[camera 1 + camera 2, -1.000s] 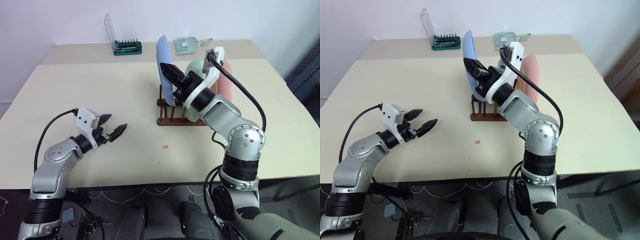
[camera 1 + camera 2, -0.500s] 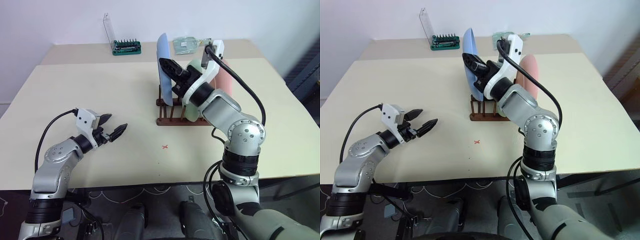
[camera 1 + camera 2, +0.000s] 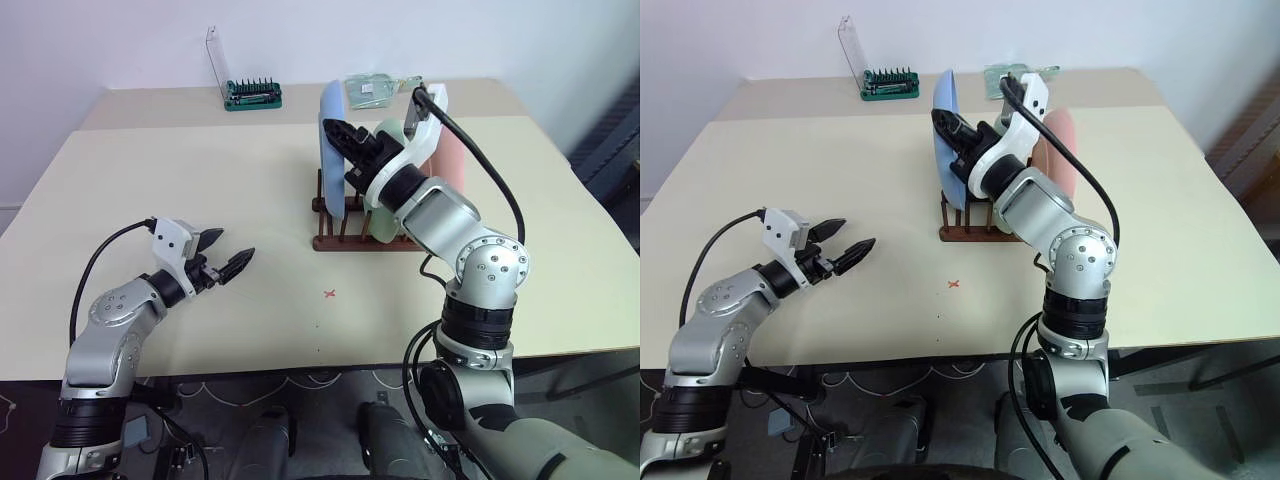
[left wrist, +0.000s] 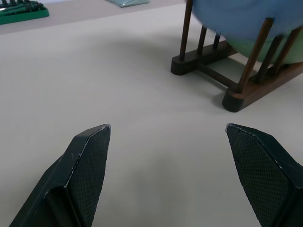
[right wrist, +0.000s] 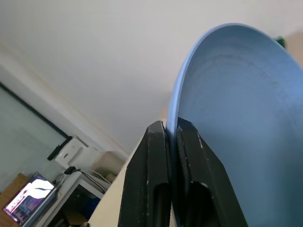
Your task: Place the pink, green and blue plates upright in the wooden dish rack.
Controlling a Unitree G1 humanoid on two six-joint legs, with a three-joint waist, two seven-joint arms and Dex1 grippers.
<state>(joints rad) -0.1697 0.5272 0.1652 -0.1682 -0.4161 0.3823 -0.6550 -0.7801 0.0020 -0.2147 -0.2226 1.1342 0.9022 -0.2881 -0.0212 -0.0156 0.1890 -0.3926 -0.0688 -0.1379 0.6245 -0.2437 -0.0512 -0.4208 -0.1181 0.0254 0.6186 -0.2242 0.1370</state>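
**A:** Rolling its wrist, the right gripper [image 3: 345, 137] had turned the light blue round matte plate [image 3: 331, 150] since a second earlier; where the plate had shown nearly edge-on, more of its face now showed, and it stood a little lower at the left end of the small dark brown wooden dish rack [image 3: 345, 238].

**B:** Was the plate let go?

**A:** No. In the right wrist view the two black fingers [image 5: 150, 179] were pinched narrow on the blue plate's rim. Its lower edge sat among the rack's left-end pegs, but I could not tell whether it rested on the rails.

**B:** And the other plates?

**A:** The pale mint green round plate [image 3: 384, 220] stood upright in the middle of the rack, and the salmon pink round plate [image 3: 455, 158] stood upright at the rack's right end, partly behind the right arm.

**B:** The left arm?

**A:** The left gripper [image 3: 226, 262] had not moved. It hovered well to the left of the rack, fingers spread wide and holding nothing.

**B:** So what did that mean?

**A:** I judged the task nearly finished: the last plate needed only settling and releasing.
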